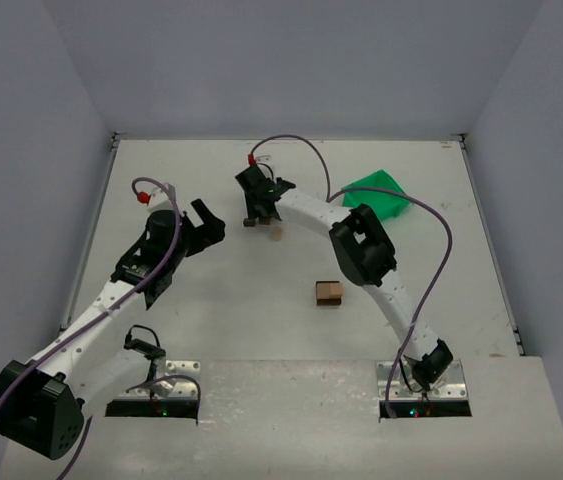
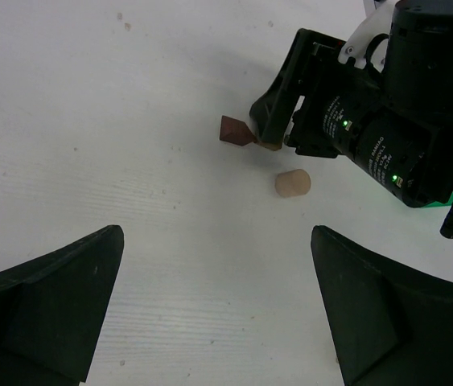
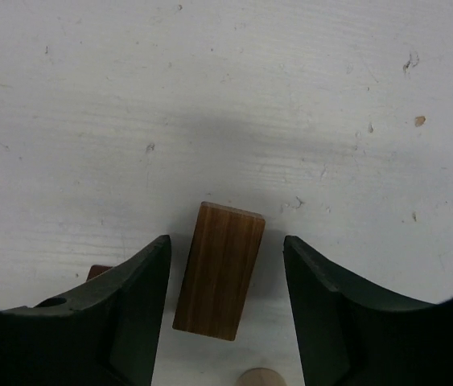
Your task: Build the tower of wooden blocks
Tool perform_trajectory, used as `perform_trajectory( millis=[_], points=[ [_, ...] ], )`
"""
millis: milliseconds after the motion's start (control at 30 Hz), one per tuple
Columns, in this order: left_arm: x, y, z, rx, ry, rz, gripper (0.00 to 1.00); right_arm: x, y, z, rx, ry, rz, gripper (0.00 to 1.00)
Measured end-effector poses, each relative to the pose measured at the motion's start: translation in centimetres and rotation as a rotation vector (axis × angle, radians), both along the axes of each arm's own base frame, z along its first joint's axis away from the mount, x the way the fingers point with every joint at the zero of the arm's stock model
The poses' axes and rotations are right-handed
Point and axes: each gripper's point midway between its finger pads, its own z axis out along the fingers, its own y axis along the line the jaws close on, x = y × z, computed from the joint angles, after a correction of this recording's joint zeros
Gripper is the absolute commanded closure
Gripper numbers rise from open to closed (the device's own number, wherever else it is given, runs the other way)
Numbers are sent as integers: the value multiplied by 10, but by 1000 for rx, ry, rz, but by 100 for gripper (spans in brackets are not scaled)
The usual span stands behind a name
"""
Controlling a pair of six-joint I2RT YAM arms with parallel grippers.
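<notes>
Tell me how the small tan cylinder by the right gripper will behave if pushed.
The wooden cylinder seems to stand on its flat end on the table, so it would probably slide or tip rather than roll. It looks small and solid, so it is likely light and stiff. Its curved wall may slip when pinched.

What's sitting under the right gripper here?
A brown rectangular block lies flat on the table between the right gripper's open jaws. A darker piece beside it is mostly covered by one finger.
</notes>
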Motion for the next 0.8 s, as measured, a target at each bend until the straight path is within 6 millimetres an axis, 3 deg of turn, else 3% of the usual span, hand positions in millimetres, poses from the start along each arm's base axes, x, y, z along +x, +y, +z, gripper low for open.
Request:
perform_trajectory(
  millis=[367, 467, 667, 800],
  points=[
    [1, -3, 2, -7, -10, -14, 0, -13, -8, -1, -8, 19, 14, 50],
    [1, -3, 2, -8, -11, -16, 0, -17, -12, -1, -20, 34, 11, 56],
    [0, -4, 0, -10, -8, -20, 0, -20, -11, -2, -30, 37, 19, 81],
    [0, -4, 0, -11, -8, -21, 0, -19, -9, 0, -60, 15, 105, 86]
  ],
)
